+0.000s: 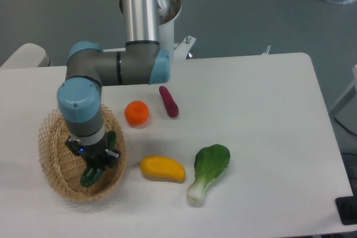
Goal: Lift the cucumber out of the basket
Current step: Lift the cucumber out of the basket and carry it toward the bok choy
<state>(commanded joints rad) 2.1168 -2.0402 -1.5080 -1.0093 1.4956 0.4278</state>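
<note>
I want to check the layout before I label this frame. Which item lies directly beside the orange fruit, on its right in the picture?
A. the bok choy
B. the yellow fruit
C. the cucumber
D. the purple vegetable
D: the purple vegetable lies just right of the orange fruit, while the yellow fruit and bok choy lie lower down and the cucumber is in the basket.

Woven wicker basket [53, 166] — glossy cucumber [90, 176]

Basket [53, 154] sits at the table's [262, 121] left, cucumber [92, 174] inside it under the gripper [93, 163]. Right of it: orange [136, 113], eggplant [168, 101] behind, mango [162, 169] in front, bok choy [208, 171] just beside the mango.
</note>
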